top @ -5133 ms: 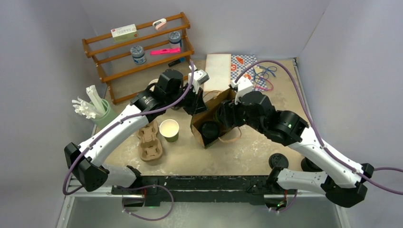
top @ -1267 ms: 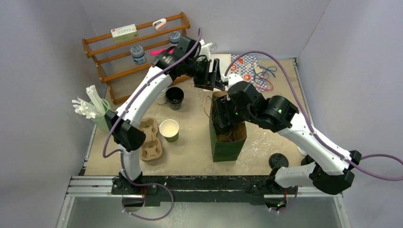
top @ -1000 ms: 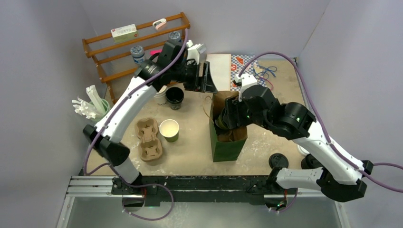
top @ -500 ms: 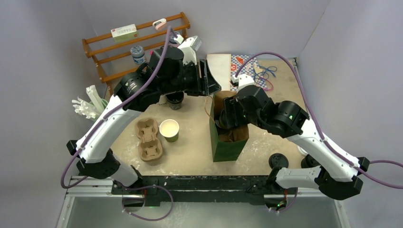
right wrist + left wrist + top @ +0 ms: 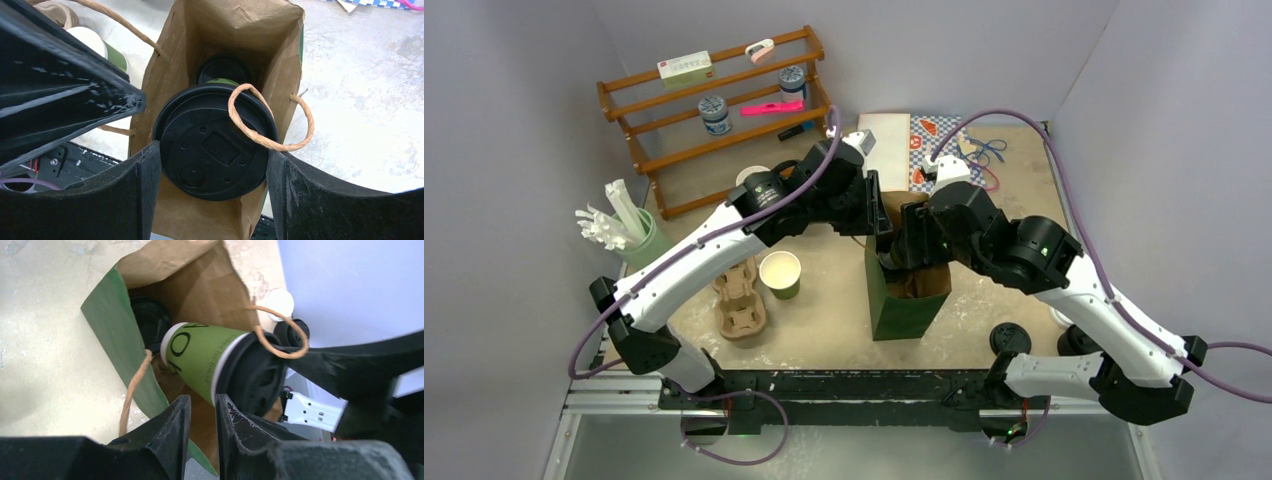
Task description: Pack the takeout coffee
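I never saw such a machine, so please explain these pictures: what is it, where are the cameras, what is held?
It is two robot arms bolted to a table. The wide picture looks down from above and behind them; each of the other two comes from a camera on one wrist. The right claw holds a green cup at its black lid, in the mouth of a paper bag. The left claw is at the bag's rim, almost closed; whether it pinches the paper I cannot tell. Nearby stand an open cup, a carrier and a rack.
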Controlling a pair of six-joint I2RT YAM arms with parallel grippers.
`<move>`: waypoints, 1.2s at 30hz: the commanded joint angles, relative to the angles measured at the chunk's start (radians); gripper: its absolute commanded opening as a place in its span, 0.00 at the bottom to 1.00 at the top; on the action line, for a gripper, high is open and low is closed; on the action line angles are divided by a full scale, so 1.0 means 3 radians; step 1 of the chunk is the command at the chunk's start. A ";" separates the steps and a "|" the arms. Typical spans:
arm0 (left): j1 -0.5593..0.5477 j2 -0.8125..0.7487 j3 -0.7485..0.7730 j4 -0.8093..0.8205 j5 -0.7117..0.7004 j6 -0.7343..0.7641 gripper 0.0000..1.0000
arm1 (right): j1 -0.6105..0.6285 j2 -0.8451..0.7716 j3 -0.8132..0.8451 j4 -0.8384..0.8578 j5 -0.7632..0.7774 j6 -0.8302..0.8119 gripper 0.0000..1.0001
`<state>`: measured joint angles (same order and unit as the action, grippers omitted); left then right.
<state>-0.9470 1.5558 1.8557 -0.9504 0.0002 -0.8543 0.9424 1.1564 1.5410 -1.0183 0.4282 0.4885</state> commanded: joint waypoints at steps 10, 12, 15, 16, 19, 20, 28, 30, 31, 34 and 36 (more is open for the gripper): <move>0.0130 -0.0009 -0.0310 -0.0088 -0.0258 -0.0164 0.42 | 0.0008 0.0047 -0.0031 -0.0087 0.0071 0.0164 0.03; 0.0130 0.0022 -0.0311 -0.0088 -0.0249 -0.0143 0.47 | 0.0009 0.0051 -0.0039 -0.0081 0.0063 0.0172 0.03; 0.0140 0.0121 -0.0314 -0.0093 -0.0188 -0.0098 0.50 | 0.0008 0.0067 -0.0055 -0.0087 0.0069 0.0180 0.03; 0.0140 0.0153 -0.0311 -0.0072 -0.0170 -0.0074 0.50 | 0.0008 0.0075 -0.0071 -0.0102 0.0083 0.0203 0.03; 0.0156 0.0247 -0.0290 -0.0028 -0.0168 -0.0026 0.50 | 0.0008 0.0104 -0.0083 -0.0135 0.0210 0.0264 0.03; 0.0164 0.0270 -0.0280 -0.0029 -0.0187 -0.0011 0.49 | 0.0008 0.0116 -0.0077 -0.0159 0.0249 0.0282 0.03; 0.0173 0.0216 -0.0412 0.0110 -0.0381 -0.0148 0.21 | 0.0013 0.0220 0.0132 -0.0331 0.0220 0.0347 0.03; 0.0175 0.0160 -0.0499 0.0174 -0.0390 -0.0232 0.10 | 0.0013 0.0271 0.0223 -0.0347 0.0128 0.0381 0.02; 0.0174 0.0131 -0.0542 0.0209 -0.0387 -0.0273 0.05 | 0.0013 0.0300 0.0266 -0.0351 0.0068 0.0390 0.01; 0.0174 0.0081 -0.0615 0.0265 -0.0393 -0.0352 0.00 | 0.0016 0.0385 0.0379 -0.0395 -0.0079 0.0412 0.00; 0.0176 0.0080 -0.0619 0.0250 -0.0403 -0.0379 0.00 | 0.0025 0.0412 0.0451 -0.0394 -0.0136 0.0401 0.00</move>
<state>-0.8978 1.6196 1.6844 -0.9123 -0.0982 -0.9253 0.9424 1.2697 1.6096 -1.1061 0.4255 0.5861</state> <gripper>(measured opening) 0.024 0.713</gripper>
